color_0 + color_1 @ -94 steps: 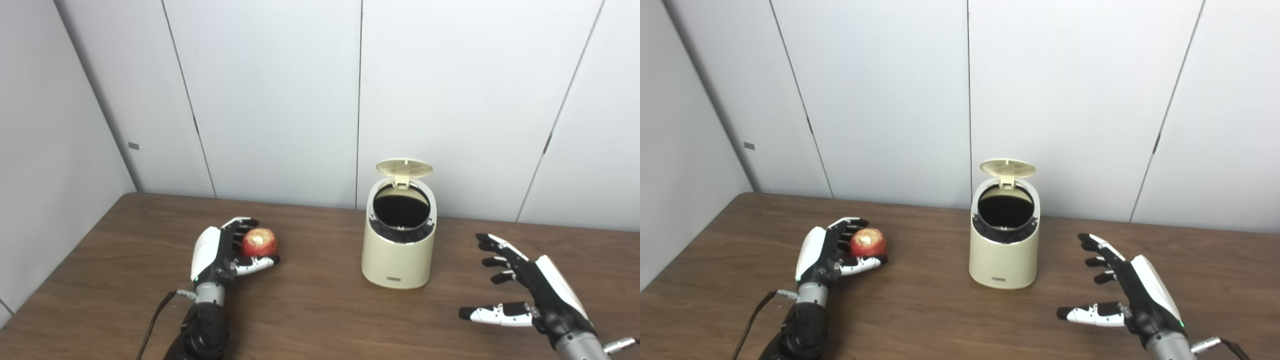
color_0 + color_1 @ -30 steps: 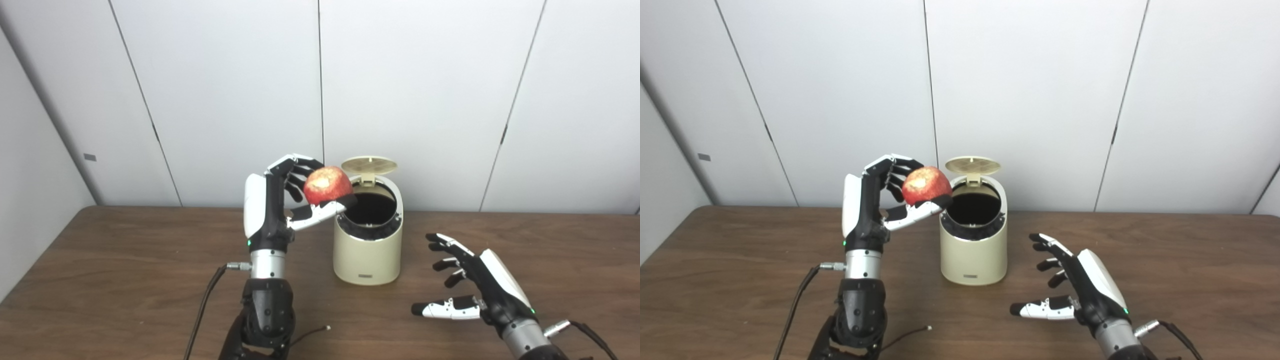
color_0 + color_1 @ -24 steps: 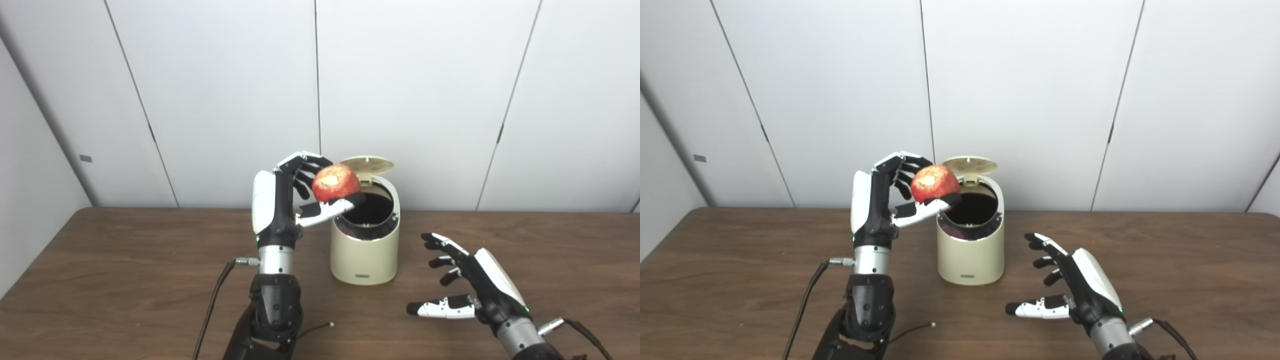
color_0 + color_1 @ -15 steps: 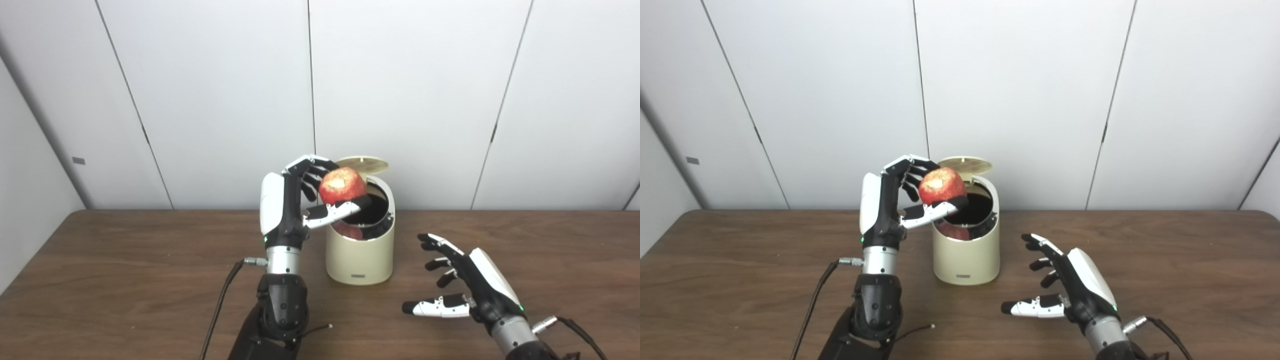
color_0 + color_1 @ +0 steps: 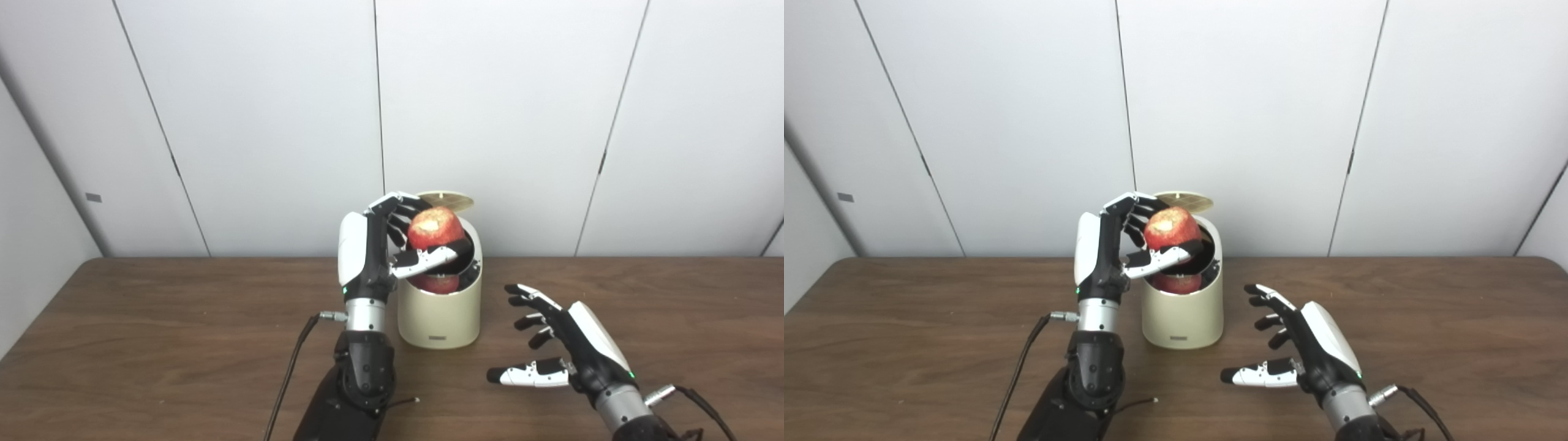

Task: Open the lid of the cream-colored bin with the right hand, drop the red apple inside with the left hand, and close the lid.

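Holding the red apple over the open cream-colored bin, the left hand should centre it, then spread; right hand waits open, empty

Red apple with pale patch on top, held above open mouth of the cream-colored round plastic bin. Round ribbed lid raised at rear. Bin upright on brown wooden counter.

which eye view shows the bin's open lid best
The right eye view, narrowly: more of the raised lid shows clear to the right of the left hand and the apple. In the left eye view the hand's fingers overlap more of the lid's left edge, so less shows.
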